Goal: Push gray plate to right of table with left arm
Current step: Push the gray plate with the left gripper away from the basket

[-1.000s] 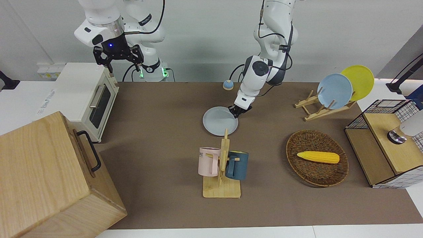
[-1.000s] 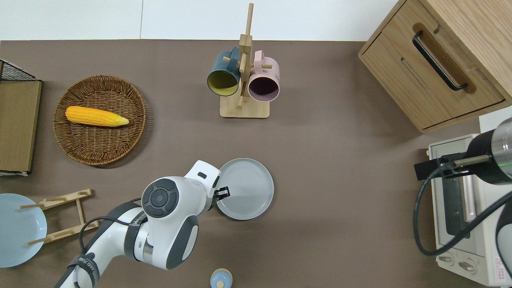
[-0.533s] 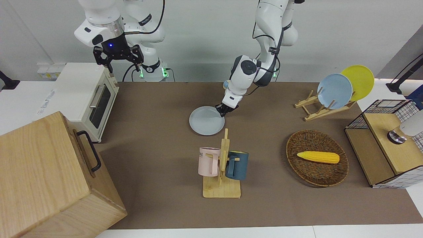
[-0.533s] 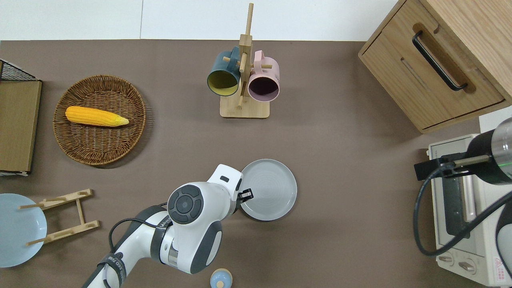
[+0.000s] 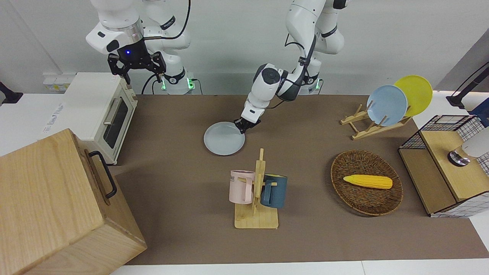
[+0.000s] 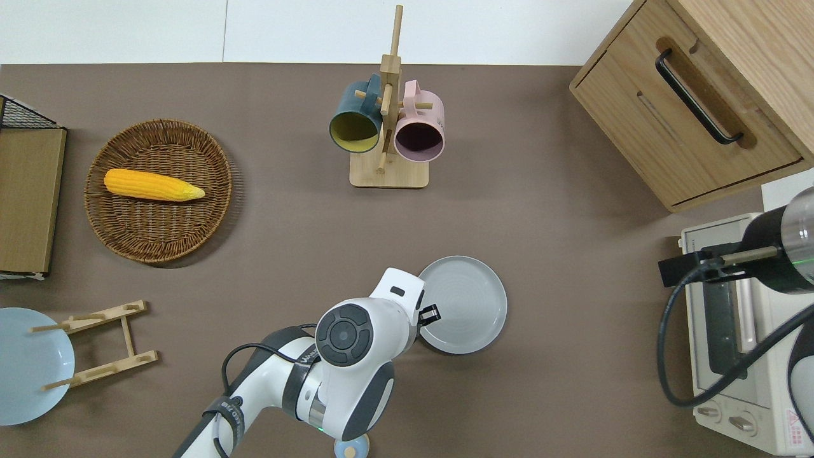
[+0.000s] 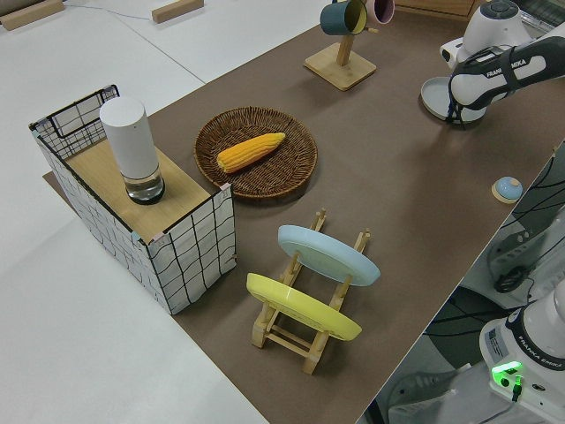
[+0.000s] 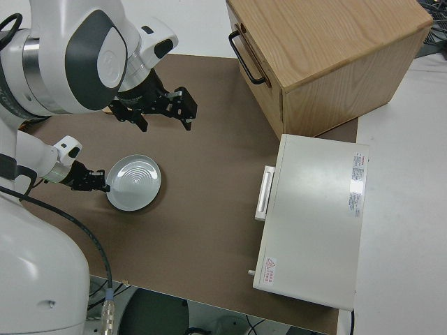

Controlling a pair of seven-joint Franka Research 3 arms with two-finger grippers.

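The gray plate (image 5: 224, 138) lies flat on the brown table (image 5: 172, 126), nearer to the robots than the mug rack. It also shows in the overhead view (image 6: 463, 304) and the right side view (image 8: 135, 183). My left gripper (image 5: 244, 127) is low at the table with its shut fingertips against the plate's rim, on the side toward the left arm's end (image 6: 429, 313). It grips nothing. My right gripper (image 5: 135, 68) is parked with its fingers open.
A mug rack (image 5: 256, 191) with a pink and a dark blue mug stands farther from the robots. A toaster oven (image 5: 103, 110) and a wooden cabinet (image 5: 57, 206) fill the right arm's end. A wicker basket (image 5: 366, 198) with corn, a plate rack (image 5: 372, 128) and a wire box (image 5: 447, 164) are toward the left arm's end.
My left gripper has slid toward the right arm's end of the table, pushing the gray plate along with it. The right arm has not moved.
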